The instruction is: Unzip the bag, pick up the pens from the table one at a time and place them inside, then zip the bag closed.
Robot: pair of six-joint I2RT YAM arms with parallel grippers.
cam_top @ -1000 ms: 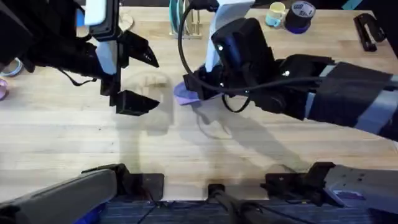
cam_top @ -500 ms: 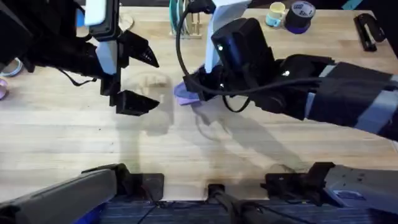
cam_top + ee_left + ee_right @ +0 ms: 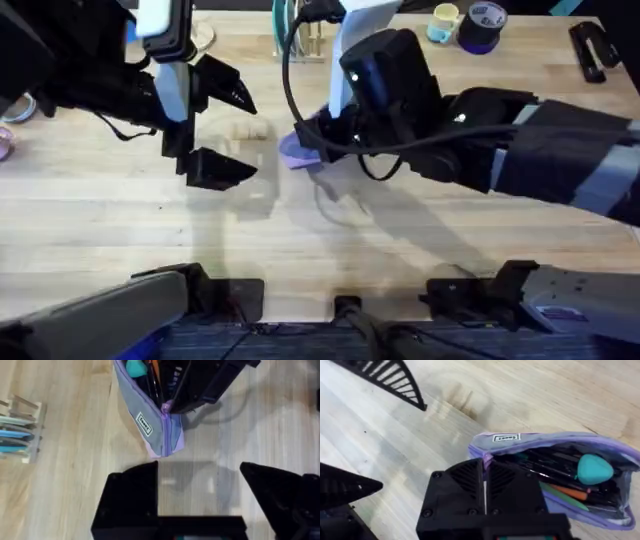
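Lavender-purple fabric with a bluish-grey panel makes up the long soft pencil pouch, which is held up over the light wooden butcher-block bench near its middle, its long axis running away from the left arm and one closed end showing in the overhead view past the right arm. The left gripper hangs just to the left of that end, jaws spread wide and empty. The pouch gapes open: a teal cap, an orange pen and a green pen lie inside. The right gripper has its jaws pressed together at the zipper's end.
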